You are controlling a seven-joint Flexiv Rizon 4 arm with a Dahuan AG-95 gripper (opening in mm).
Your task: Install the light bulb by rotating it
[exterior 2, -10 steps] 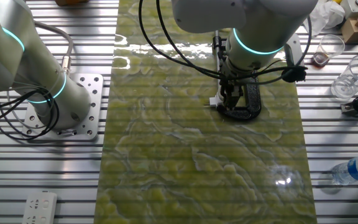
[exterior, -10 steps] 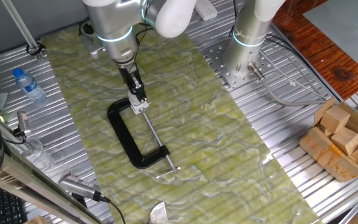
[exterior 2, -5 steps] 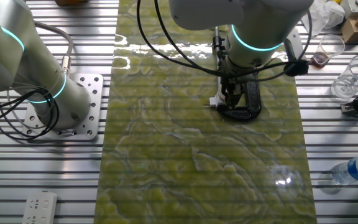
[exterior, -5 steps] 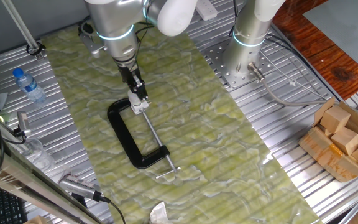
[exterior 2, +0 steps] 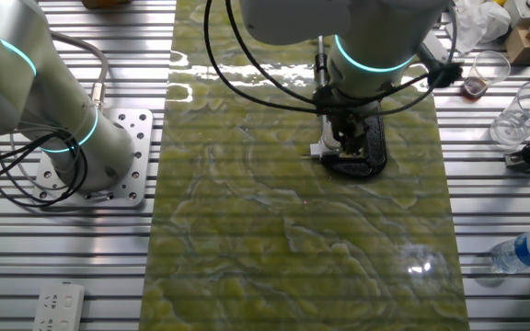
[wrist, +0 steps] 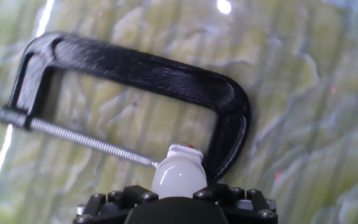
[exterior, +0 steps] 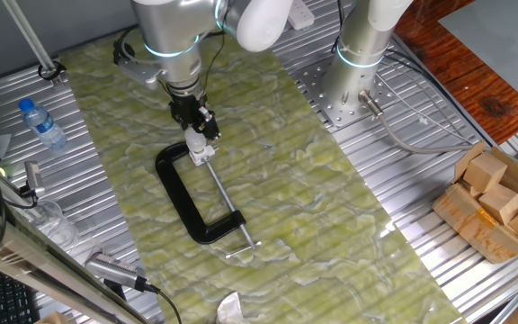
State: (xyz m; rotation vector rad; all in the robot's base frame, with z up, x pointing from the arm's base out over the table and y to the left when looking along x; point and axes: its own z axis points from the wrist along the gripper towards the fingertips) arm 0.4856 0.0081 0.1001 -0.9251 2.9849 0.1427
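The hand (wrist: 178,202) pinched the bulb (wrist: 178,174) directly below its fingers, so wrist rotation could turn it. The bulb's base met the white socket held in the clamp (wrist: 148,71) (seating depth not visible), just ahead of it.

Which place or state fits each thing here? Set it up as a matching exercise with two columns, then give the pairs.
Things:
1. light bulb
2. black C-clamp
3. plastic water bottle
4. cardboard box of wooden blocks

Places or states:
A. lying flat on the green mat, its steel screw reaching to the bulb's socket
B. on the slatted metal table beside the mat's edge, near the clamp's closed back
C. in the white socket at the tip of the clamp's screw
D. at the table's far edge, on the side away from the bottle

Pairs: 1-C, 2-A, 3-B, 4-D
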